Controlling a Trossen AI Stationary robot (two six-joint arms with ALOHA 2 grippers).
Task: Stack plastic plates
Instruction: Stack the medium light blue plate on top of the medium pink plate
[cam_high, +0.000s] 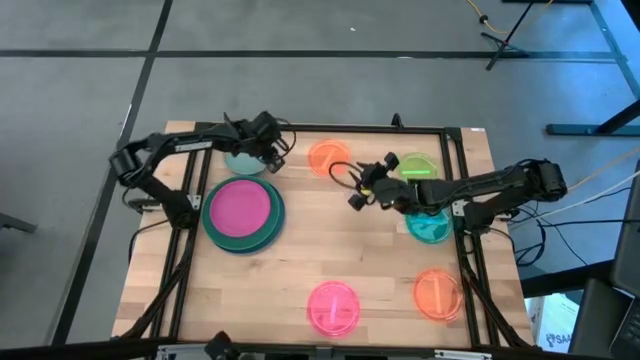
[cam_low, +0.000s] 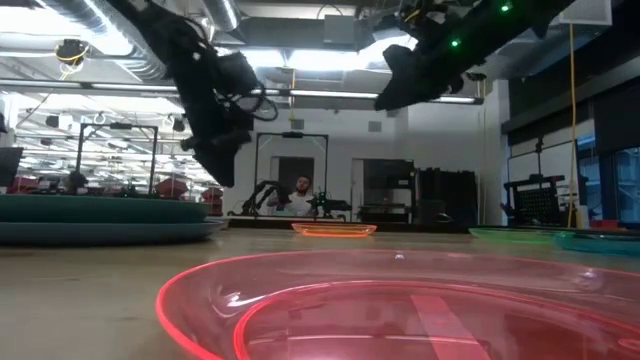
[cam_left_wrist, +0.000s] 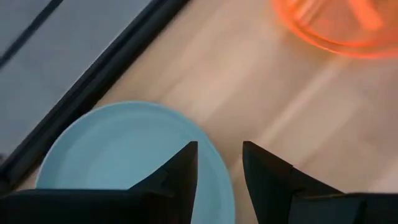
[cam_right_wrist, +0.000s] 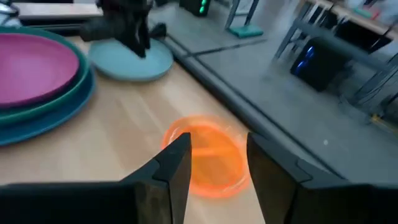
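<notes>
A small light-blue plate (cam_high: 240, 162) lies flat at the table's far left. My left gripper (cam_left_wrist: 219, 149) hangs open over its right rim (cam_left_wrist: 211, 163), fingers slanting down. Next to it stands a stack (cam_high: 243, 214): a magenta plate (cam_right_wrist: 31, 65) on a teal one on a blue one. My right gripper (cam_right_wrist: 219, 140) is open in mid-air near the table's middle (cam_high: 356, 194), pointing toward the small orange plate (cam_right_wrist: 208, 157) at the far edge (cam_high: 327, 156). Nothing sits between either pair of fingers.
A lime plate (cam_high: 416, 165) and a teal plate (cam_high: 430, 226) lie at the right under my right arm. A pink plate (cam_high: 333, 306) and a second orange plate (cam_high: 437, 292) lie near the front edge. A black frame rail (cam_left_wrist: 93, 81) borders the table's far side.
</notes>
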